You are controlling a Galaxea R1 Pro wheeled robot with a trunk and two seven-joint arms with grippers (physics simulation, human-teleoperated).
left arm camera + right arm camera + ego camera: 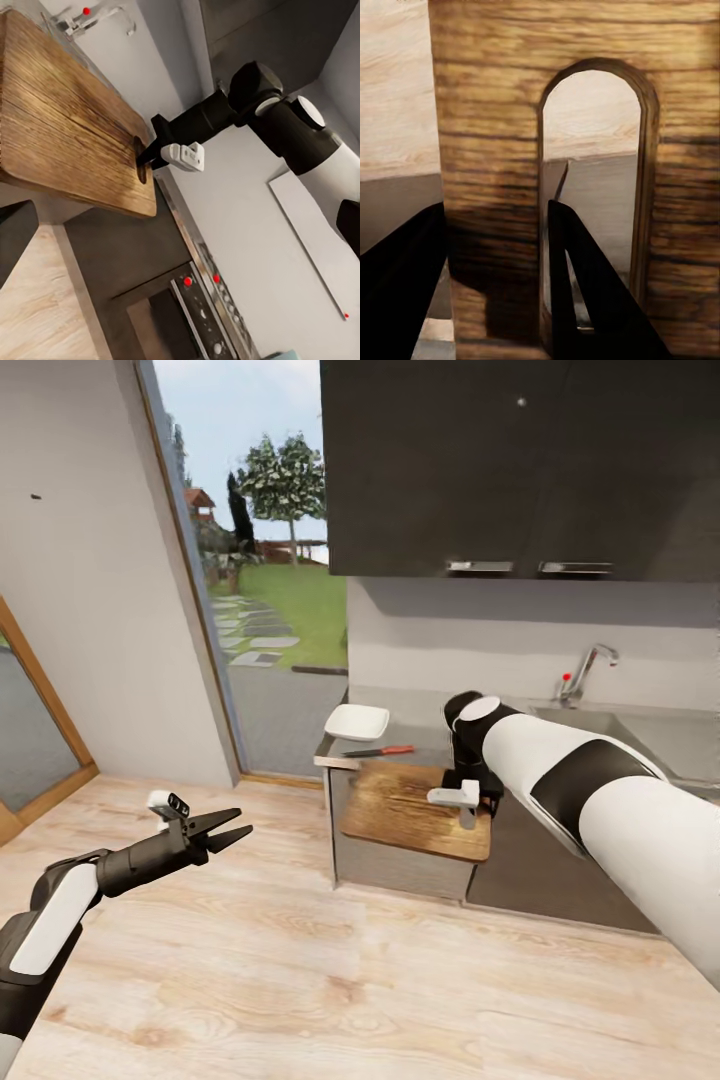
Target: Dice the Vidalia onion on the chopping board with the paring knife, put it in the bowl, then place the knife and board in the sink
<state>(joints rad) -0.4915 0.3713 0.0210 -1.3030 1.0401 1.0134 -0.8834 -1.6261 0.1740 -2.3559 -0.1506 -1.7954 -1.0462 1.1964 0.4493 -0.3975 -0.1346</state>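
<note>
The brown chopping board (405, 807) juts out past the front edge of the grey countertop (425, 738), and my right gripper (466, 818) is shut on it at the handle slot. In the right wrist view one finger (585, 292) passes through the slot and the other (397, 277) sits outside the board's (487, 112) edge. Behind the board lie the red-handled paring knife (380, 751) and the white bowl (357, 721). The sink (600, 722) with its faucet (585, 670) is to the right. My left gripper (232, 829) hangs open over the floor. The Vidalia onion is out of view.
Dark wall cabinets (520, 460) hang above the counter. A glass door (260, 590) to the garden stands left of the counter end. Wooden floor (300, 960) stretches in front. An oven panel with pale knobs (199, 289) sits under the counter in the left wrist view.
</note>
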